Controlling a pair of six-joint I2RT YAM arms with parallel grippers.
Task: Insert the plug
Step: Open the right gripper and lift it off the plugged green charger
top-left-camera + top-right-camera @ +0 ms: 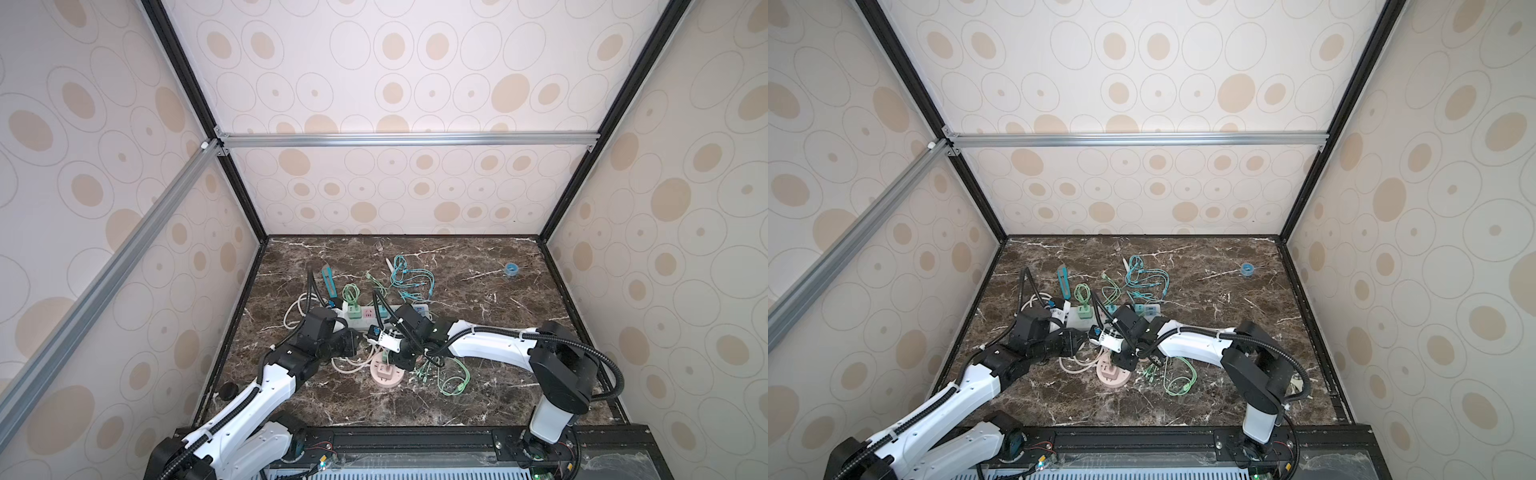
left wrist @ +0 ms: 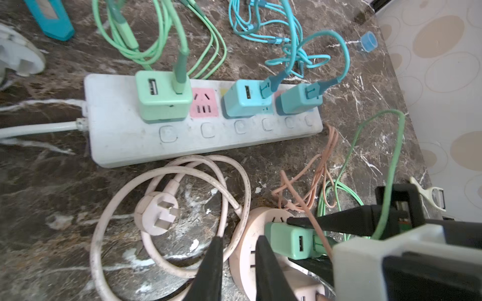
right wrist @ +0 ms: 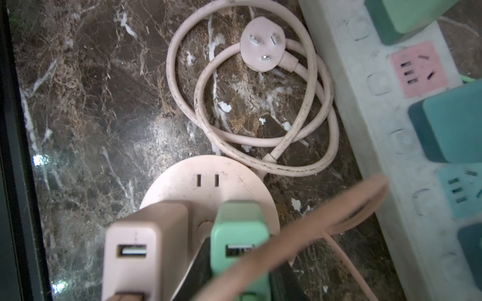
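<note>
- Currently, in both top views, the right gripper [image 1: 392, 358] reaches across the middle and points steeply down at the round pink socket hub [image 1: 386, 381]. The green charger plug [image 1: 385, 356] sits at its tip, over the hub face. The left gripper [image 1: 353, 343] is held higher than the right one, aimed at the hub from the left, near it and apart from the plug. Seating depth cannot be read from here.
- In the left wrist view, the right gripper's fingers [image 2: 339, 221] clamp opposite sides of the green charger plug [image 2: 292, 241], which stands against the hub face [image 2: 250, 224]. The left gripper [image 2: 238, 268] has its fingers nearly together with a narrow gap. Nothing is gripped, and the hub rim shows beyond the gap.
- In the right wrist view, the plug [image 3: 240, 229] stands upright on the hub beside a pink charger [image 3: 146, 247] already seated there. One two-slot outlet [image 3: 207, 180] is free. A blurred pink cable [image 3: 326, 217] crosses in front.
- Judgement: insertion is at or near its end, but whether the prongs are fully home is not visible. Remaining steps are to confirm seating, then release.
</note>
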